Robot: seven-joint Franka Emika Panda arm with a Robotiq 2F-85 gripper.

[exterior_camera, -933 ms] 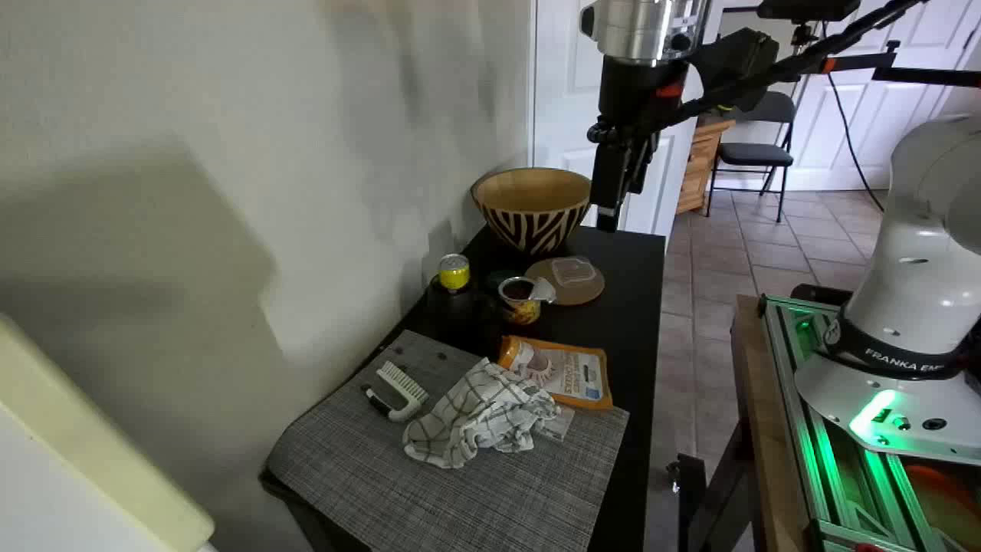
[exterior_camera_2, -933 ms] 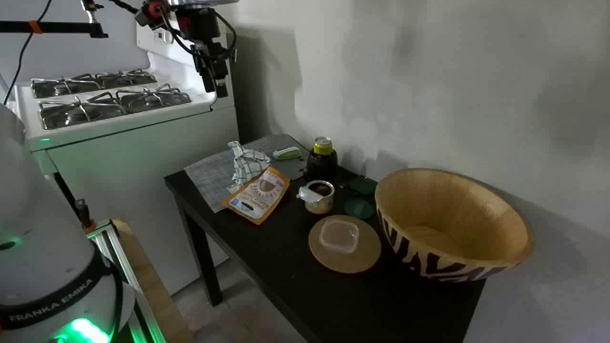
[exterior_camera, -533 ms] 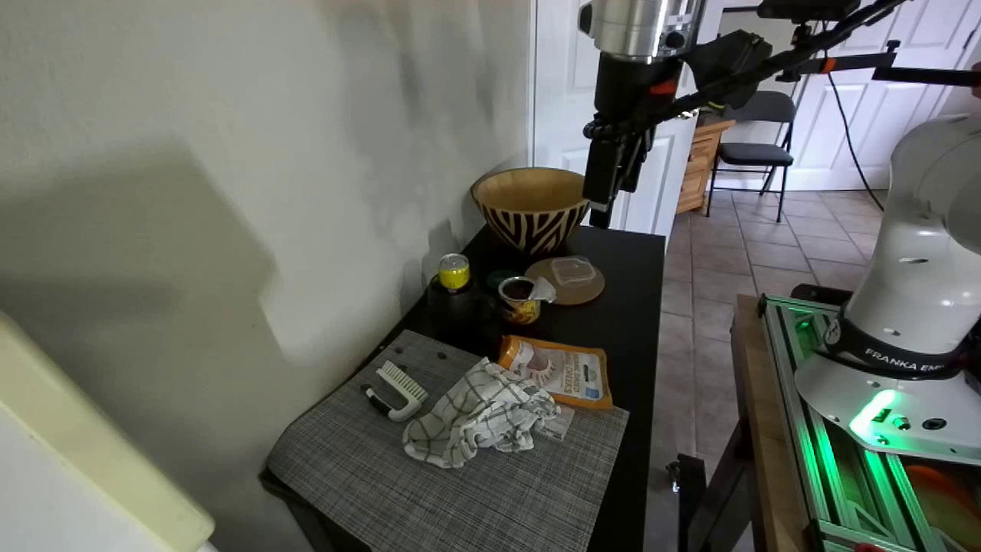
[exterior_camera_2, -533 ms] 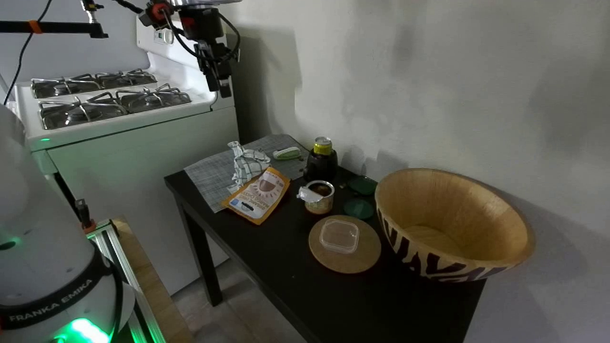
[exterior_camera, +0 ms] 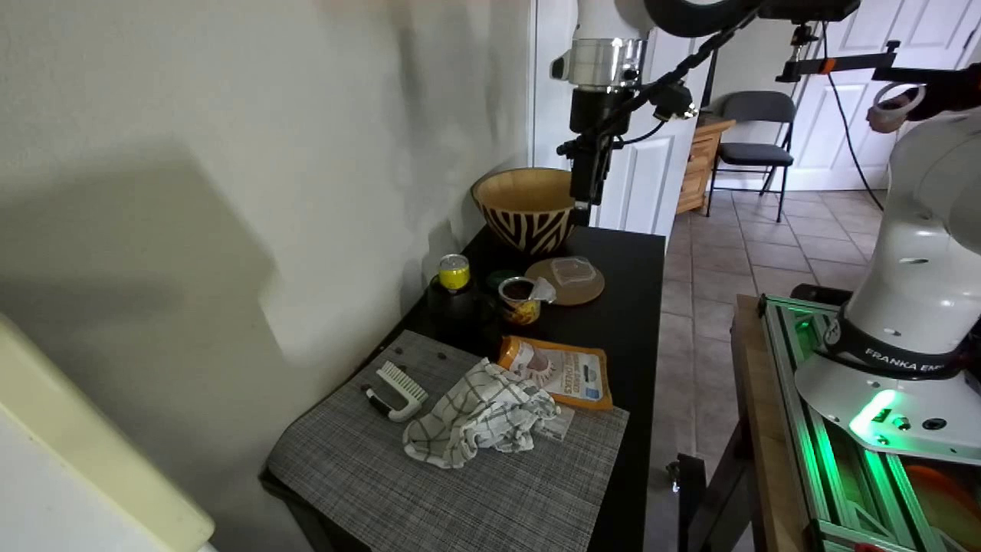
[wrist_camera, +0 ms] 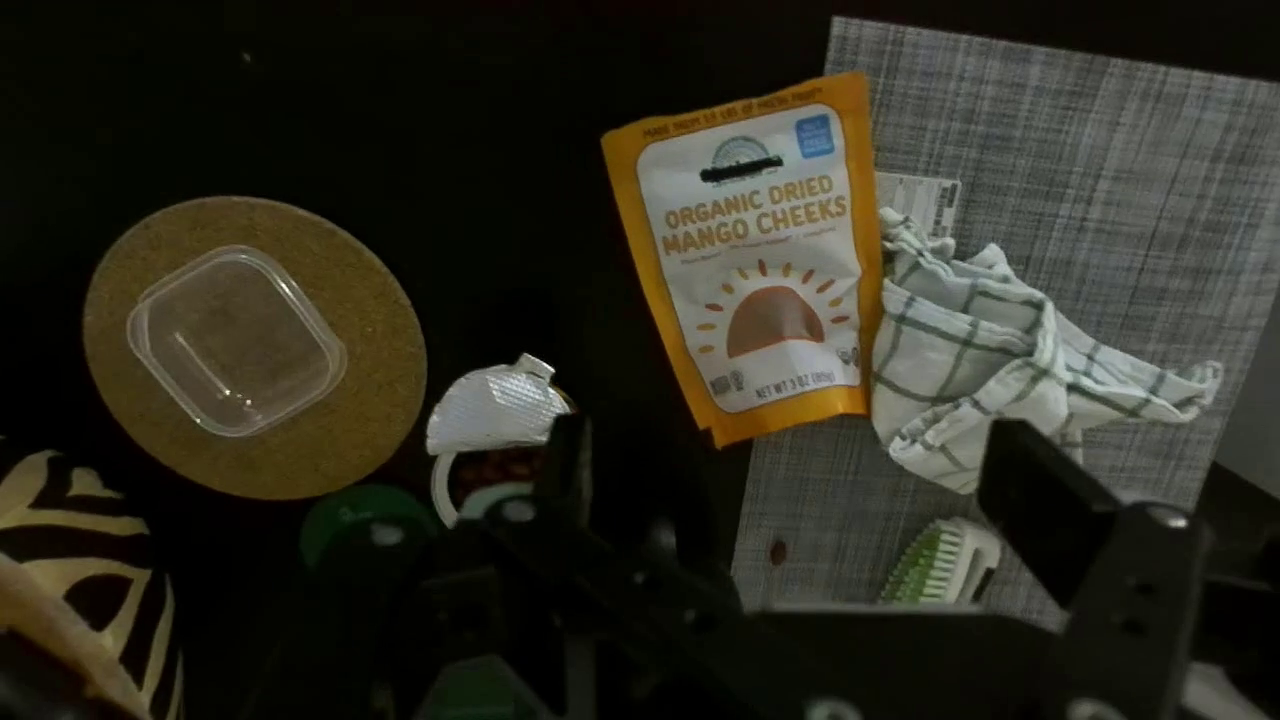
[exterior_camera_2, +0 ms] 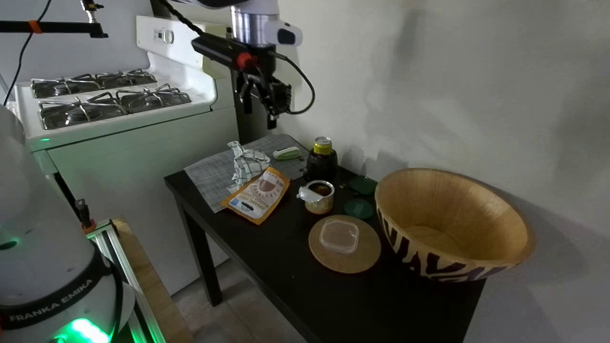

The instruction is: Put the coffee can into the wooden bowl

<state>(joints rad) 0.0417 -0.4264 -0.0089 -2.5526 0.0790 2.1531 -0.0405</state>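
Observation:
The coffee can, a squat brownish can with a peeled foil lid, stands upright on the dark table in both exterior views point(exterior_camera: 521, 310) point(exterior_camera_2: 320, 206). In the wrist view its foil lid point(wrist_camera: 500, 410) shows, and the left finger hides part of the can. The wooden bowl stands at the table's end by the wall in both exterior views point(exterior_camera: 536, 228) point(exterior_camera_2: 413, 256); nothing shows inside it. Its zigzag side is at the lower left of the wrist view point(wrist_camera: 75, 560). My gripper point(wrist_camera: 790, 460) is open and empty, pointing down, high above the table in both exterior views point(exterior_camera: 582, 213) point(exterior_camera_2: 259, 115).
A dark jar with a yellow can point(exterior_camera_2: 322, 146) on it stands beside the coffee can, near the wall. Around lie a tan disc with a clear lid point(exterior_camera_2: 352, 262), green lids point(exterior_camera_2: 359, 208), an orange pouch point(exterior_camera: 563, 373), a checkered cloth point(exterior_camera: 479, 418) and a brush point(exterior_camera: 400, 391).
My gripper has turned about its wrist. It has moved left in one exterior view, and right and down in the other. A hand with a white ring now shows by the upper part of the white arm.

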